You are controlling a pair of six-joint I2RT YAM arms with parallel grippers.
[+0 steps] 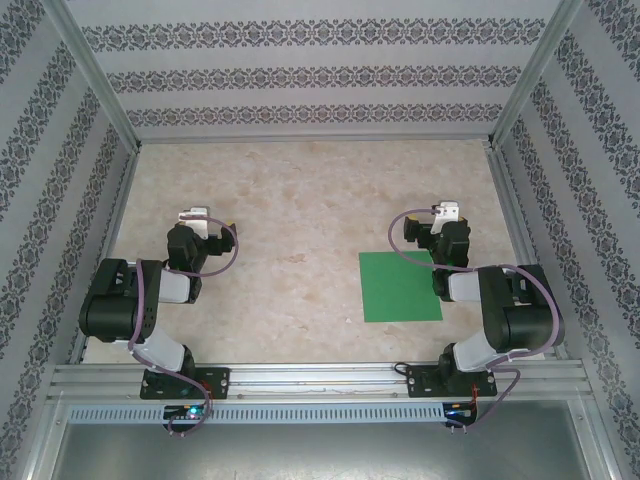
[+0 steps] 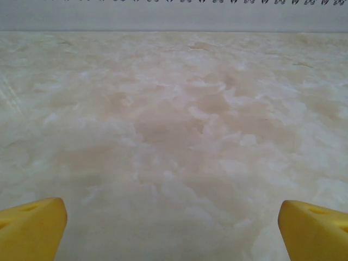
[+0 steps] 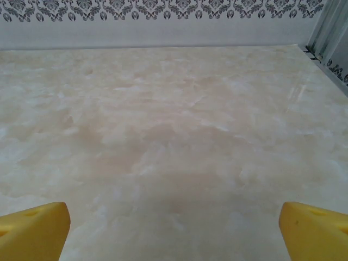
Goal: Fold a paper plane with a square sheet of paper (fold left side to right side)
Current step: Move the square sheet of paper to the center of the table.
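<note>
The square sheet of paper is bright green and lies flat on the marbled table, right of centre, with no crease that I can see. Its right edge runs under my right arm. My right gripper hovers just beyond the sheet's far right corner. In the right wrist view it is open, its yellow fingertips far apart over bare table. My left gripper sits at the left of the table, well away from the sheet. It is also open, with nothing between its fingertips.
Patterned walls and aluminium posts enclose the table on three sides. A metal rail carries both arm bases along the near edge. Bare tabletop stretches between the arms and toward the back wall.
</note>
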